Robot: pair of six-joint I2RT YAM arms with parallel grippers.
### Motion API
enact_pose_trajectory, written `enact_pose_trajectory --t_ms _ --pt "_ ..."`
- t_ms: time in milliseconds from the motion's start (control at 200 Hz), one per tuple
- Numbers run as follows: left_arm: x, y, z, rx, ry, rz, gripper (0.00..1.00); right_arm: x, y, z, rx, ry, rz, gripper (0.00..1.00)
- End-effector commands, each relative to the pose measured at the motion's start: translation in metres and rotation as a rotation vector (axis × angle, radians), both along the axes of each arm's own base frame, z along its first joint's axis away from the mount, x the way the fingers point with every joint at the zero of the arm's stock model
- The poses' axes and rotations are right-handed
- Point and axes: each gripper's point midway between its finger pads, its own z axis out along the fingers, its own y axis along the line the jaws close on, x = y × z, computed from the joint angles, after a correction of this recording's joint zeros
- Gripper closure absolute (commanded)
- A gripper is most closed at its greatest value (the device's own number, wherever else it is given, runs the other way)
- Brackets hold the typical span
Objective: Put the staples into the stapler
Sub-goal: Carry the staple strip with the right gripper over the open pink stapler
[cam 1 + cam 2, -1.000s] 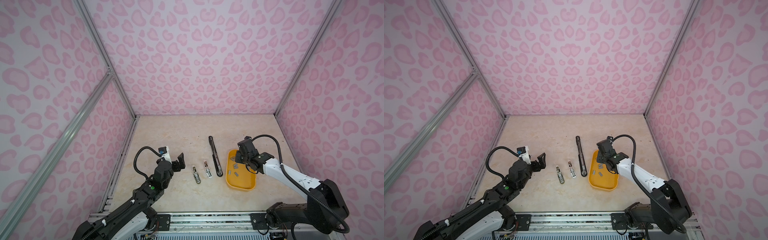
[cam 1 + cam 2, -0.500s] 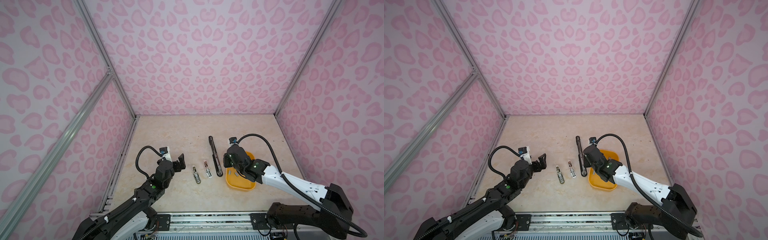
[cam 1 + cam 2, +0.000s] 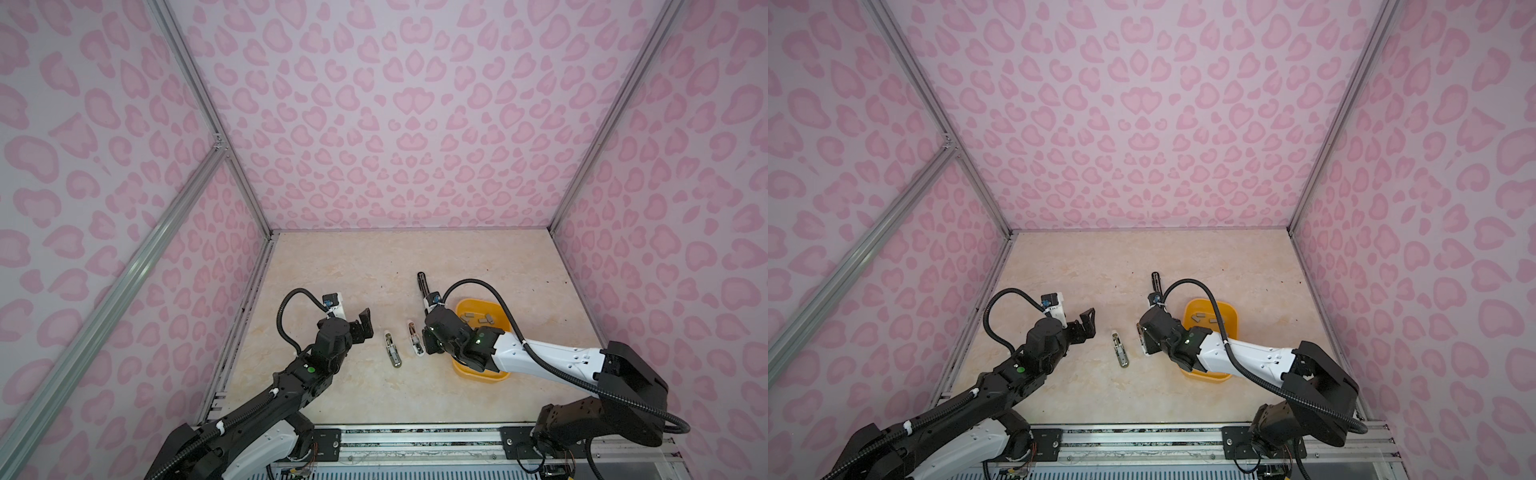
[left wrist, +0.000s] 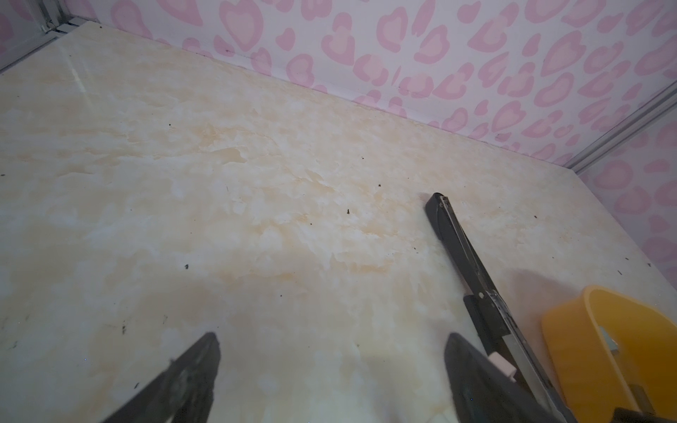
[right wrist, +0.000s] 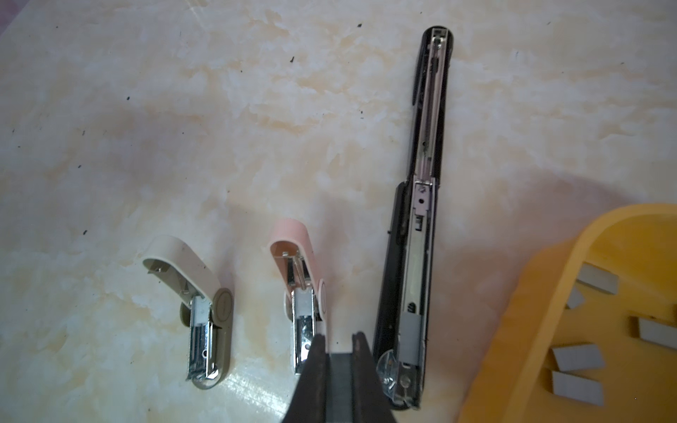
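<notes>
Editor: What has changed at the bench?

Stringer: Right gripper (image 5: 339, 344), over the yellow tray (image 5: 531, 293) a second ago, has swung across to the opened pink stapler (image 5: 304, 304) and long black stapler (image 5: 421, 219). Its fingers are clamped on one grey staple strip (image 5: 340, 384), poised just beside both.

Editor: And the other staples (image 5: 577, 357)?

Stringer: Lying loose in the tray. The beige stapler (image 5: 205, 311) sits open to the left of the pink one. Left gripper (image 4: 331, 340) hovers nearby, fingers wide apart, holding nothing.

Editor: Meaning?

Stringer: Pickup looks done; seating the strip in a magazine channel comes next, and which stapler is its target I cannot tell.
</notes>
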Motion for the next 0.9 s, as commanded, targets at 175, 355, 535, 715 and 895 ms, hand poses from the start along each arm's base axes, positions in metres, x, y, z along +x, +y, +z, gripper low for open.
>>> enact_pose_trajectory --t_ms 175,355,535,715,895 --pt "0.003 0.0 0.014 -0.011 -0.041 0.003 0.03 -0.017 0.02 -0.007 0.043 0.006 0.049 0.95" --pt "0.003 -0.001 0.013 -0.015 -0.038 0.0 0.03 -0.019 0.028 -0.02 0.038 0.038 0.054 0.95" --pt "0.002 0.0 0.015 -0.016 -0.045 0.003 0.03 -0.018 0.034 -0.04 0.013 0.077 0.053 0.95" --pt "0.002 0.001 0.016 -0.015 -0.048 0.004 0.03 -0.015 0.037 -0.049 -0.02 0.084 0.055 0.97" --pt "0.002 0.0 0.015 -0.016 -0.044 0.002 0.03 -0.009 0.028 -0.046 -0.053 0.052 0.033 0.97"
